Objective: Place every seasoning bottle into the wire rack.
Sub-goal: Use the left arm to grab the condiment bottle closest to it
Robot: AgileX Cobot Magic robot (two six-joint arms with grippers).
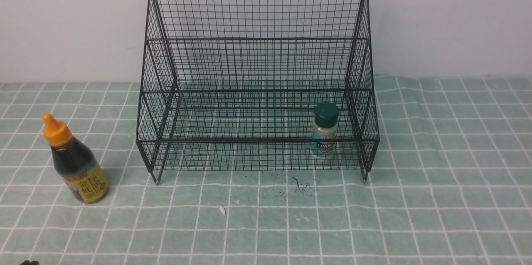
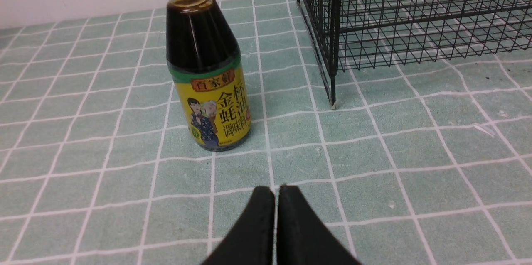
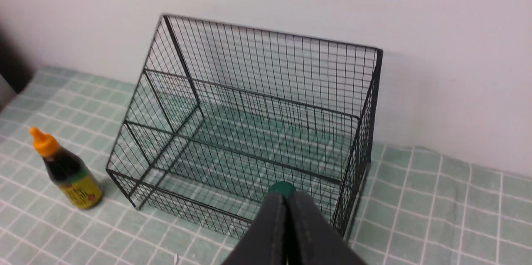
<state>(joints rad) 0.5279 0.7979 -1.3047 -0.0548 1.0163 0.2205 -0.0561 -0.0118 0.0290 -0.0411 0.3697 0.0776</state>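
Note:
The black wire rack stands at the back middle of the table. The small shaker with a dark green cap stands upright in the rack's lower tier, at its right end. The tall dark-sauce bottle with an orange cap and yellow label stands on the cloth left of the rack. In the left wrist view the bottle stands ahead of my shut, empty left gripper, apart from it. My right gripper is shut and empty, high in front of the rack; the green cap peeks above its tips.
A green checked cloth covers the table. A white wall stands right behind the rack. Small dark marks and a white scrap lie on the cloth before the rack.

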